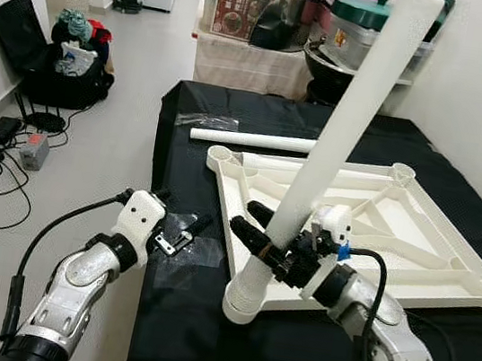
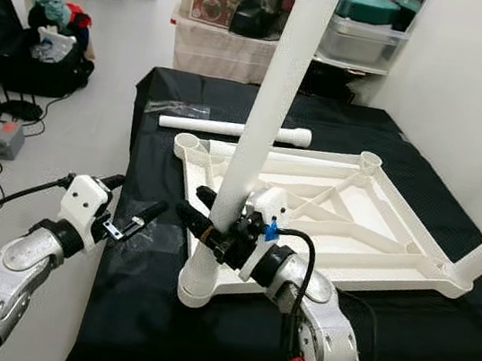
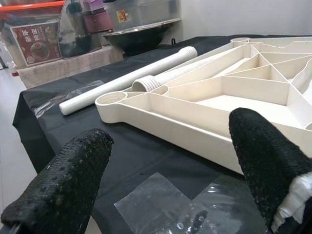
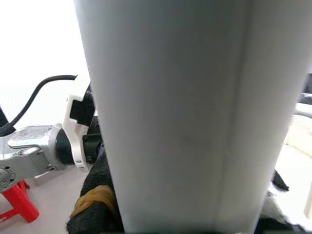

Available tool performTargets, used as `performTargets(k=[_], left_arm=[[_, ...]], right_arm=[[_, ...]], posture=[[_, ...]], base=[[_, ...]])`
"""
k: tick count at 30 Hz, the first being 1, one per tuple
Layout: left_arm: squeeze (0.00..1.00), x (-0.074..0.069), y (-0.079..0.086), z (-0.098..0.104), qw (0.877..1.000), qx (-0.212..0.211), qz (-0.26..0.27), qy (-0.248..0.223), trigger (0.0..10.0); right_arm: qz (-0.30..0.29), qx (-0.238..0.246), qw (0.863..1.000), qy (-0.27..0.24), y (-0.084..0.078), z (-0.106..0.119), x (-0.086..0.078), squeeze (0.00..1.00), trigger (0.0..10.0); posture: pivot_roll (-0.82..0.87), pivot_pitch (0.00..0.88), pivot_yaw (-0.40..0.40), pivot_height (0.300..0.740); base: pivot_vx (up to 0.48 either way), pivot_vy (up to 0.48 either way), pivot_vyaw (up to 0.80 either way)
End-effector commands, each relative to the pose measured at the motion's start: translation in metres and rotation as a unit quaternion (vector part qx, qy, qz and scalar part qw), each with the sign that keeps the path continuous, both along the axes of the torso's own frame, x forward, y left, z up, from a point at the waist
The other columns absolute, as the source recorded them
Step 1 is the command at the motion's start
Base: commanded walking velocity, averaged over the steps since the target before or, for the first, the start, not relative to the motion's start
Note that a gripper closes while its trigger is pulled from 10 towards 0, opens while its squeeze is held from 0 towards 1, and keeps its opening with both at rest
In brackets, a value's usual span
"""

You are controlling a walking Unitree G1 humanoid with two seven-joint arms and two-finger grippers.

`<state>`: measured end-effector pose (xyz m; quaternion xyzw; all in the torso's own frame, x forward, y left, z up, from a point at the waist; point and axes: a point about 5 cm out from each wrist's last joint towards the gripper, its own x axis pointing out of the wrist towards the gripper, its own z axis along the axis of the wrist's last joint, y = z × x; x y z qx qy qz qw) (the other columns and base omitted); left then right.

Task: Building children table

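Right claw [image 1: 261, 238] clamped 1 white table leg [image 1: 339, 132] low, at the upturned tabletop's [image 1: 370, 227] near corner socket on the black worktop [image 1: 173, 334]. Left claw [image 1: 181, 231] hovered open, empty. Leg looked light, stiff, smooth; low grip suits.

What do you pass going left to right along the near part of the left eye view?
Left gripper → clear plastic bag → upright table leg held by the right gripper → upturned tabletop.
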<state>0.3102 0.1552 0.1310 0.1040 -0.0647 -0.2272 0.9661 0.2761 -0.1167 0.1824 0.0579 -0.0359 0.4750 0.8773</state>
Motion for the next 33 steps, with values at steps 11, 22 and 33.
performTargets(k=[11,22,33], left_arm=[[0.0,0.0,0.001,-0.001,1.0,0.001,0.0,0.006,10.0],[0.0,0.001,0.0,0.0,1.0,-0.001,-0.001,0.005,10.0],[0.0,0.003,-0.002,-0.001,1.0,0.0,-0.001,0.006,10.0]], right_arm=[[0.032,0.011,0.998,0.05,0.009,-0.023,-0.005,0.0,10.0],[-0.117,-0.078,0.987,0.082,0.0,-0.052,0.014,0.0,10.0],[-0.28,-0.073,0.952,0.102,-0.016,-0.058,0.03,0.0,10.0]], posture=[[0.06,0.0,-0.106,0.74],[0.05,0.0,-0.102,0.74],[0.04,0.0,-0.095,0.74]], base=[[0.0,0.0,0.0],[0.0,0.0,0.0],[0.0,0.0,0.0]])
